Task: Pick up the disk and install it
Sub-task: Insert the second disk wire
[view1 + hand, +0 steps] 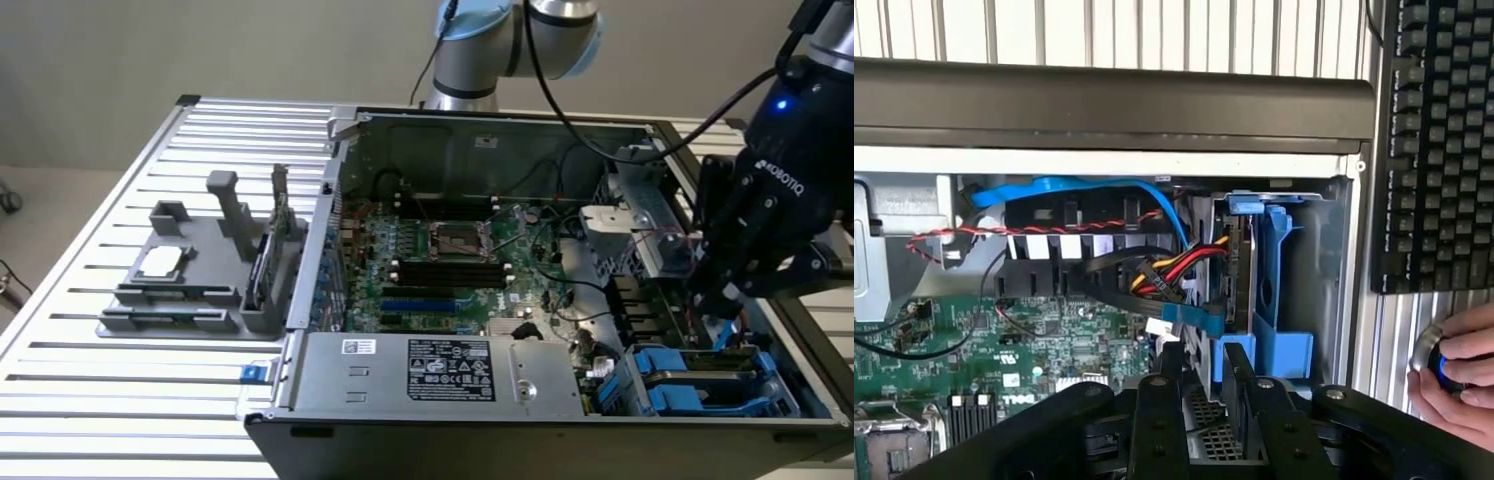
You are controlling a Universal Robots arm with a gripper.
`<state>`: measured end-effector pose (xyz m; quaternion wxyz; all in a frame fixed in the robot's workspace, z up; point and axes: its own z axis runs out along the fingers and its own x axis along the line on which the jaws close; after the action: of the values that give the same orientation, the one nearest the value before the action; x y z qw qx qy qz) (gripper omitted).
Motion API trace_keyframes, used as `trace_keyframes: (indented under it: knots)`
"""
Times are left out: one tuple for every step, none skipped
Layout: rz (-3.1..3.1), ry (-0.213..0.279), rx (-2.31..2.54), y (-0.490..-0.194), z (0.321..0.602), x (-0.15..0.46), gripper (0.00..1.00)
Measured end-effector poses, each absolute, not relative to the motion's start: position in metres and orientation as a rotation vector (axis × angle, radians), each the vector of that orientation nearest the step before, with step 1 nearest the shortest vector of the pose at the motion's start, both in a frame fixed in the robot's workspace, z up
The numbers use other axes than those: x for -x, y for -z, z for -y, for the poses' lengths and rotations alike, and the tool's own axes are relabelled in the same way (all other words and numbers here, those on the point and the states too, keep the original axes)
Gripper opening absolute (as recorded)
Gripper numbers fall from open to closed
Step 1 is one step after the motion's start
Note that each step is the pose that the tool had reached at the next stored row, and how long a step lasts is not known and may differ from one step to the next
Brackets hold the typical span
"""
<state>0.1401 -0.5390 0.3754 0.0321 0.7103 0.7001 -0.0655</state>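
Gripper is seen beside the disk, set on edge inside the computer case; its hold cannot be told.

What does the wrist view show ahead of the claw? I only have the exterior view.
Observer: A red, yellow and black wire bundle ends beside a blue carrier that stands edge-on just past the claw.
Operator: Anything outside the case?
Observer: A hand rests on a round knob, next to a black keyboard.
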Motion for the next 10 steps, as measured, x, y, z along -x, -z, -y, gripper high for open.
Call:
trace_keyframes:
  knots:
    - [-2.149, 0.206, -2.189, -0.3755, 0.5390, -0.1405, 0.31]
    - [-2.143, 0.210, -2.192, -0.3757, 0.5390, -0.1410, 0.31]
    - [-2.136, 0.214, -2.194, -0.3760, 0.5390, -0.1416, 0.31]
    - [-2.130, 0.217, -2.196, -0.3762, 0.5388, -0.1421, 0.31]
    - [-2.124, 0.220, -2.198, -0.3762, 0.5385, -0.1428, 0.31]
    - [-2.119, 0.222, -2.200, -0.3762, 0.5382, -0.1436, 0.31]
    - [-2.113, 0.225, -2.202, -0.3761, 0.5379, -0.1444, 0.31]
    - [-2.108, 0.227, -2.204, -0.3760, 0.5377, -0.1452, 0.31]
    - [-2.104, 0.230, -2.206, -0.3761, 0.5374, -0.1462, 0.31]
    - [-2.100, 0.232, -2.207, -0.3761, 0.5371, -0.1471, 0.31]
